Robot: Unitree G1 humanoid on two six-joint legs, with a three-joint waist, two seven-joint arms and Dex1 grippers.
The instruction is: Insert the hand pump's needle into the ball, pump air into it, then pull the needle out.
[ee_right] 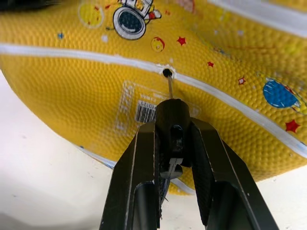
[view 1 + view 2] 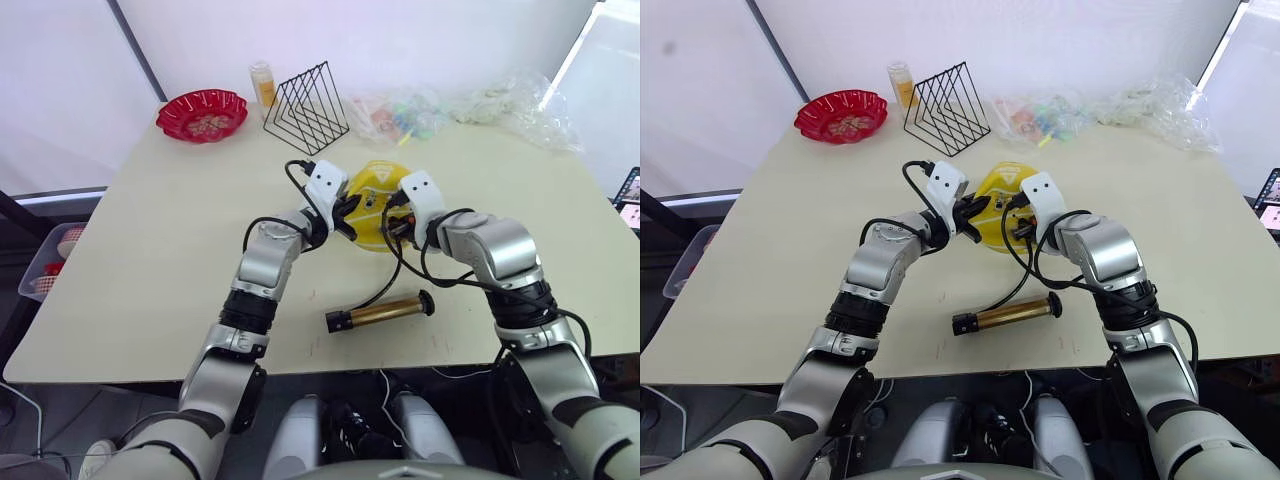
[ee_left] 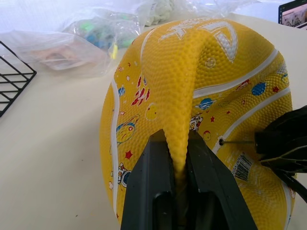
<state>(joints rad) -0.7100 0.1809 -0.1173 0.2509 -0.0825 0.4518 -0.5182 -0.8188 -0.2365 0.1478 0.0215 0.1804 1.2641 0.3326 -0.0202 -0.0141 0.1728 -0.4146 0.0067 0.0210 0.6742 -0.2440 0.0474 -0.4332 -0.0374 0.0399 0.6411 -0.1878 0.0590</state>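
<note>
A limp yellow ball printed with space cartoons lies mid-table. My left gripper is shut on a pinched fold of the ball at its left side. My right gripper is shut on the black fitting of the needle, whose thin metal tip sits in the ball's valve hole. The same needle reaches the valve in the left wrist view. The hand pump, gold-bronze with black ends, lies on the table nearer me, its black hose curving up to the fitting.
A red bowl, a small bottle and a black wire rack stand at the far left of the table. Clear plastic bags lie along the far right edge.
</note>
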